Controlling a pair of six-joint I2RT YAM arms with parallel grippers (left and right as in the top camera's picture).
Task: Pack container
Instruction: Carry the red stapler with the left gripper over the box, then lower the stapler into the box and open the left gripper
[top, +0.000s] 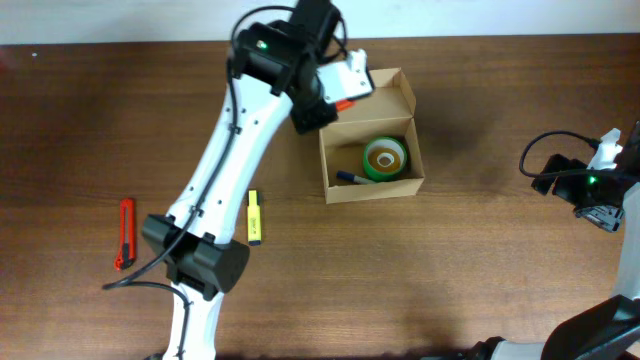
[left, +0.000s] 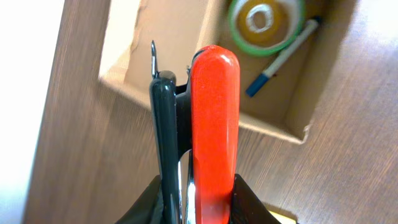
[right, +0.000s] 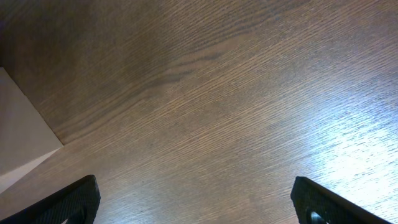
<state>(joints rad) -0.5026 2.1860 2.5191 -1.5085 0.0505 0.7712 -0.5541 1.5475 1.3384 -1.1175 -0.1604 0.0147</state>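
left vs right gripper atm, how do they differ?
The left gripper is shut on a red-and-black tool; the right gripper has its fingers wide open and empty. The left gripper hangs at the container edge; the right gripper is over the table, away from the container. Shared: both face the tabletop.

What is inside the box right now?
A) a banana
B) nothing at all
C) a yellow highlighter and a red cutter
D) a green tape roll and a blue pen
D: the green tape roll and the blue pen lie in the open box, while the yellow highlighter and the red cutter lie outside it on the table.
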